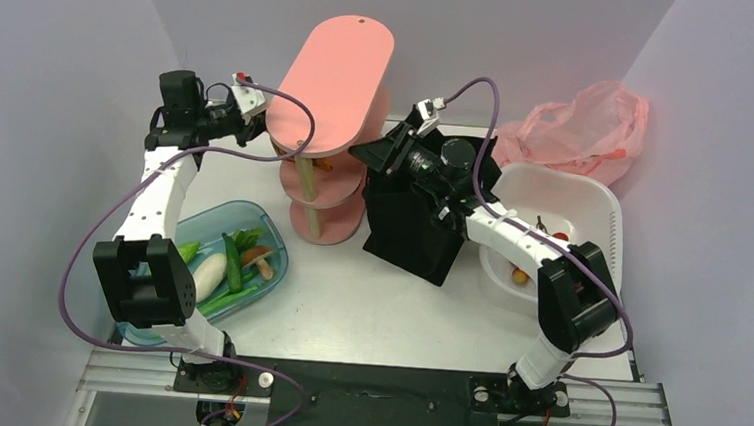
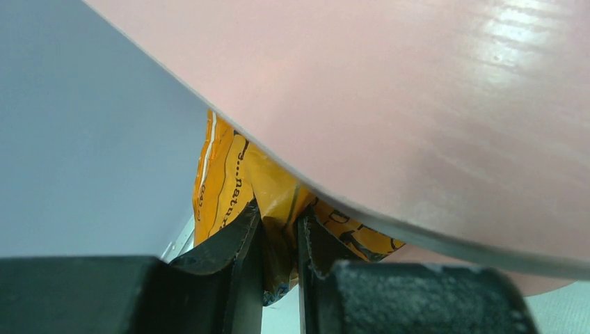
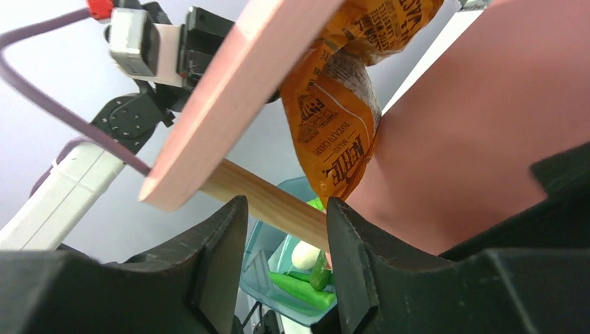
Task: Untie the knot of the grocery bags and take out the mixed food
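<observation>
Nearest you, the blue tray (image 1: 280,246) held the white vegetable (image 1: 208,273). The black tote (image 1: 407,225) sat on the tabletop (image 1: 376,313). Only the wrist views clearly showed the orange snack packet (image 2: 233,174) under the pink shelf (image 1: 333,65). Your left hand (image 2: 278,221) pinched it tight, while your right hand (image 3: 286,205) stood half open, empty, nearby. The pink bag (image 1: 590,123) lay farthest.

Pink tiered stand (image 1: 333,70) mid-table, blue tray (image 1: 208,213) left holding cucumber (image 1: 232,263) and mushroom (image 1: 258,257), white basin (image 1: 556,180) right
</observation>
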### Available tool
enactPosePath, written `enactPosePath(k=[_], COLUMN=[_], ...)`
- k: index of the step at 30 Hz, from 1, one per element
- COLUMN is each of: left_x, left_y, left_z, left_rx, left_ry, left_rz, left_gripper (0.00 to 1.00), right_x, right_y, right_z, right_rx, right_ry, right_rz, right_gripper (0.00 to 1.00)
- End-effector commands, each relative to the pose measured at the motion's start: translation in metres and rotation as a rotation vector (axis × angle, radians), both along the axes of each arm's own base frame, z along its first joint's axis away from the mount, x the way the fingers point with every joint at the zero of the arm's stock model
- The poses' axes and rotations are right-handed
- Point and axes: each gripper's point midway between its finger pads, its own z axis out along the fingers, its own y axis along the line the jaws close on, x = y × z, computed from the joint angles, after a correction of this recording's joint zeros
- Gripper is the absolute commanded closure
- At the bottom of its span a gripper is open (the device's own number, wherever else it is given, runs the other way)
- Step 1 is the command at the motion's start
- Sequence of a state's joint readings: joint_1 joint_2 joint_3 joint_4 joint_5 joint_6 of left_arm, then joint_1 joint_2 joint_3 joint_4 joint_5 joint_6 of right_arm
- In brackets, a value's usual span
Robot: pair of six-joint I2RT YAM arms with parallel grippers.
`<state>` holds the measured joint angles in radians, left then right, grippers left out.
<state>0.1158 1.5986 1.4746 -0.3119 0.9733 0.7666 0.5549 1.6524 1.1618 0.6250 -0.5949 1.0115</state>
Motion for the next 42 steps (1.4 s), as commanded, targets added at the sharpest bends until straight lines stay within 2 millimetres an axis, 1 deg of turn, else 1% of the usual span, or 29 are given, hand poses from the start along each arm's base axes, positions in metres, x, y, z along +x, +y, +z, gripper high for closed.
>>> enactPosePath(k=[1, 2, 3, 4, 5, 6, 7, 8, 11, 12, 13, 16, 19, 22, 27, 31, 34, 37, 38, 39, 40, 41, 42], left_x=[0.0, 0.001, 0.0, 0.0, 0.0, 0.0, 0.001, 0.001, 0.002, 0.002, 0.001, 0.001, 0.001, -0.001, -0.001, -0.003, -0.002, -0.001, 0.0, 0.0, 0.0, 0.0, 0.0], left_y=[-0.018, -0.019, -0.02, -0.02, -0.021, -0.021, -0.021, -0.021, -0.022, -0.022, -0.023, -0.028, -0.032, -0.037, -0.041, -0.045, -0.045, -0.044, -0.044, -0.044, -0.044, -0.044, -0.044], left_z=[0.022, 0.023, 0.022, 0.021, 0.021, 0.021, 0.02, 0.02, 0.02, 0.02, 0.02, 0.019, 0.017, 0.013, 0.008, 0.007, 0.004, 0.002, 0.001, 0.002, 0.001, 0.001, 0.004], left_rx=[-0.027, -0.028, -0.028, -0.025, -0.023, -0.022, -0.022, -0.021, -0.02, -0.019, -0.019, -0.016, -0.01, -0.005, 0.007, 0.012, 0.018, 0.019, 0.019, 0.019, 0.019, 0.018, 0.013], left_ry=[-0.05, -0.058, -0.056, -0.057, -0.059, -0.061, -0.062, -0.061, -0.063, -0.064, -0.064, -0.065, -0.071, -0.066, -0.065, -0.066, -0.066, -0.061, -0.059, -0.06, -0.06, -0.06, -0.062], left_rz=[-0.059, -0.06, -0.062, -0.065, -0.067, -0.069, -0.07, -0.068, -0.071, -0.072, -0.074, -0.081, -0.086, -0.09, -0.089, -0.094, -0.087, -0.08, -0.08, -0.081, -0.082, -0.082, -0.074], left_gripper=[1.0, 1.0, 1.0, 1.0, 1.0, 1.0, 1.0, 1.0, 1.0, 1.0, 1.0, 1.0, 1.0, 1.0, 1.0, 0.99, 0.97, 0.97, 0.97, 0.97, 0.97, 0.94, 0.92], right_x=[0.01, 0.01, 0.01, 0.009, 0.01, 0.011, 0.012, 0.015, 0.02, 0.021, 0.022, 0.023, 0.02, 0.015, 0.015, 0.015, 0.013, 0.01, 0.007, 0.007, 0.007, 0.007, 0.008], right_y=[0.015, 0.02, 0.023, 0.029, 0.031, 0.036, 0.038, 0.04, 0.046, 0.048, 0.05, 0.059, 0.069, 0.073, 0.081, 0.083, 0.085, 0.088, 0.091, 0.092, 0.093, 0.093, 0.093], right_z=[0.014, 0.007, 0.01, 0.005, 0.009, 0.004, 0.008, 0.005, 0.01, 0.007, 0.01, 0.003, 0.003, 0.006, -0.002, -0.003, -0.001, 0.003, 0.003, 0.003, 0.002, 0.001, 0.0], right_rx=[0.044, 0.043, 0.052, 0.052, 0.061, 0.059, 0.068, 0.067, 0.079, 0.077, 0.08, 0.074, 0.095, 0.115, 0.101, 0.101, 0.097, 0.1, 0.098, 0.095, 0.091, 0.09, 0.092], right_ry=[-0.097, -0.086, -0.095, -0.086, -0.094, -0.087, -0.097, -0.091, -0.1, -0.097, -0.102, -0.092, -0.084, -0.083, -0.068, -0.079, -0.102, -0.116, -0.12, -0.122, -0.123, -0.12, -0.112], right_rz=[-0.002, 0.006, 0.008, 0.016, 0.016, 0.019, 0.015, 0.015, 0.012, 0.014, 0.015, 0.026, 0.043, 0.052, 0.058, 0.054, 0.058, 0.069, 0.078, 0.079, 0.078, 0.075, 0.073], right_gripper=[0.52, 0.49, 0.46, 0.44, 0.42, 0.41, 0.39, 0.38, 0.36, 0.36, 0.36, 0.36, 0.38, 0.4, 0.41, 0.48, 0.58, 0.61, 0.58, 0.57, 0.67, 0.73, 0.9])
